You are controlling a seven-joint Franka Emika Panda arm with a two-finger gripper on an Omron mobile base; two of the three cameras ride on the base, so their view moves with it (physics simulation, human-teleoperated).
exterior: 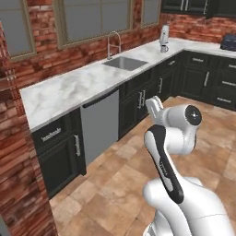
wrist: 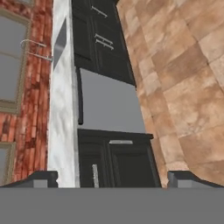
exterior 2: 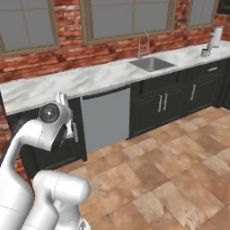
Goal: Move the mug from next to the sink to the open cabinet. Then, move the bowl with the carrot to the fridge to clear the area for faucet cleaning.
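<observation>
Nearest the cameras, the white arm [exterior: 173, 152] is folded up close over its base on the tiled floor, well short of the sink [exterior: 124, 63], a carrying posture that suits driving rather than reaching. Its gripper [wrist: 112, 178] stands wide open and empty, fingertips spread at the edges of the hand view, aimed at the grey dishwasher front [wrist: 109, 103] beneath the marble counter [exterior: 69, 90]. The faucet [exterior: 113, 42] rises just behind the sink against the brick wall. The mug [exterior 2: 205, 52] appears to sit on the counter beyond the sink, beside a white upright item [exterior 2: 216, 37]; at this range it is too small to be certain. Bowl and carrot cannot be made out.
</observation>
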